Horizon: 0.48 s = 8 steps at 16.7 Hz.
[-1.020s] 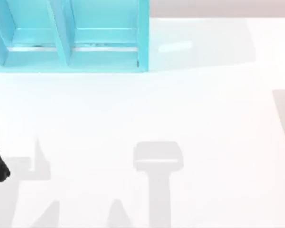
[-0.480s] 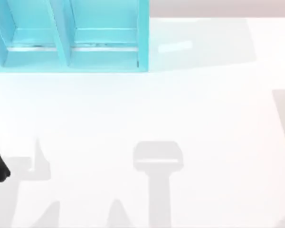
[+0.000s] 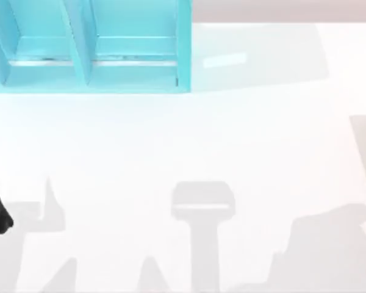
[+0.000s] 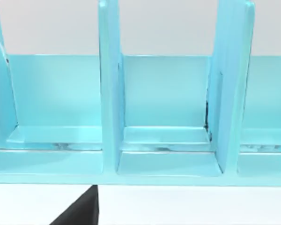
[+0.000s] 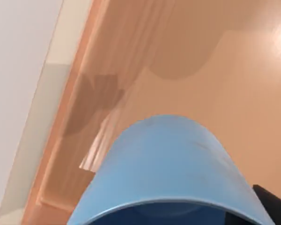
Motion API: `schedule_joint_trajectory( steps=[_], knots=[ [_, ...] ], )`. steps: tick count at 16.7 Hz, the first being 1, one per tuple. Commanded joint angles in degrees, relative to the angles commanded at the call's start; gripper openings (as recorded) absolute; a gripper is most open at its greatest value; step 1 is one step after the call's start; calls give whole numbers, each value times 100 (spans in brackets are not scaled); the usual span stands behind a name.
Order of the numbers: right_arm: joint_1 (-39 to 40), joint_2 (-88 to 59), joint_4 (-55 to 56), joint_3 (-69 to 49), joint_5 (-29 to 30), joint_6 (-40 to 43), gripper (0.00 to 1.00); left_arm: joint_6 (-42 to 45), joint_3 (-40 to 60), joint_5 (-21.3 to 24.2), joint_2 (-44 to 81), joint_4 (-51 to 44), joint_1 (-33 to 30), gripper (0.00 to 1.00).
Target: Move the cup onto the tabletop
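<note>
A broad shadow has spread over the glossy white counter (image 3: 171,140) at its right, suggesting approach. The small plain blue cup (image 5: 166,173) sits close against the right jaws; whether they clamp it, I cannot tell.

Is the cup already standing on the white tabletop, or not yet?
Not yet: the cup sits close before the right wrist camera over an orange surface, not the tabletop.

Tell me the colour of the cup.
Blue, with a lighter blue rim. The cup shows best in the right wrist view, close to the camera.
</note>
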State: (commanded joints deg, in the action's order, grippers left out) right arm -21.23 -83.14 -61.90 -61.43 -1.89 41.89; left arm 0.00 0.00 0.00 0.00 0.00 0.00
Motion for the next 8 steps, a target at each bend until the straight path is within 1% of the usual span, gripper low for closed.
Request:
schedule_joint_trajectory(
  steps=[4, 8],
  knots=[
    [112, 462, -955, -2, 156, -363, 0, 0, 0, 0, 0, 0, 0, 100],
    [88, 512, -1140, -1, 193, -433, 0, 0, 0, 0, 0, 0, 0, 100]
  ],
)
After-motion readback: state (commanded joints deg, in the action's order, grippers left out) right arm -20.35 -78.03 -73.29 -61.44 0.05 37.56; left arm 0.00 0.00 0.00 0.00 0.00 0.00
